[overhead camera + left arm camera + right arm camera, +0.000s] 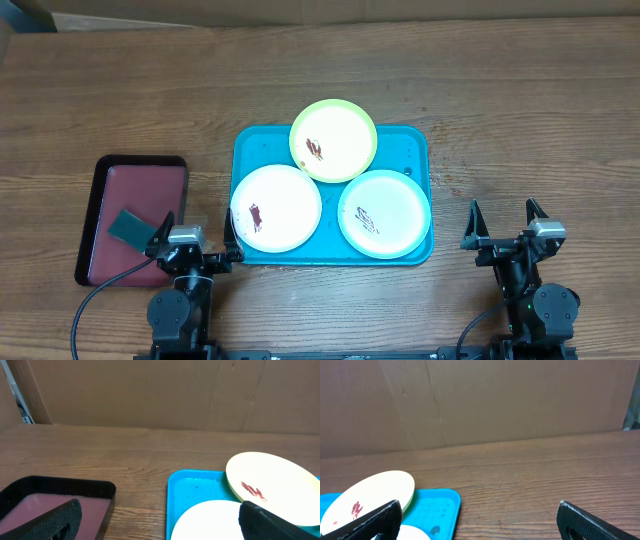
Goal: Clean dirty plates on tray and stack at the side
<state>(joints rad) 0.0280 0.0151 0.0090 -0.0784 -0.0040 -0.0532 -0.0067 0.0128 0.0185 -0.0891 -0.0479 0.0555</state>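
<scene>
The turquoise tray (408,143) lies in the middle of the table with three smeared plates on it. The yellow-green plate (334,140) rests at the back, overlapping the white-pink plate (275,208) at front left and the pale mint plate (384,213) at front right. My left gripper (199,237) is open and empty, raised at the tray's front left corner. My right gripper (508,225) is open and empty, right of the tray. The left wrist view shows the tray (192,487), the yellow-green plate (272,485) and the white-pink plate (210,520). The right wrist view shows the tray (442,505) and the yellow-green plate (370,492).
A dark red, black-rimmed tray (135,215) lies at the left with a dark green sponge (129,227) on it. It also shows in the left wrist view (45,505). Brown cardboard walls stand behind the wooden table (480,80).
</scene>
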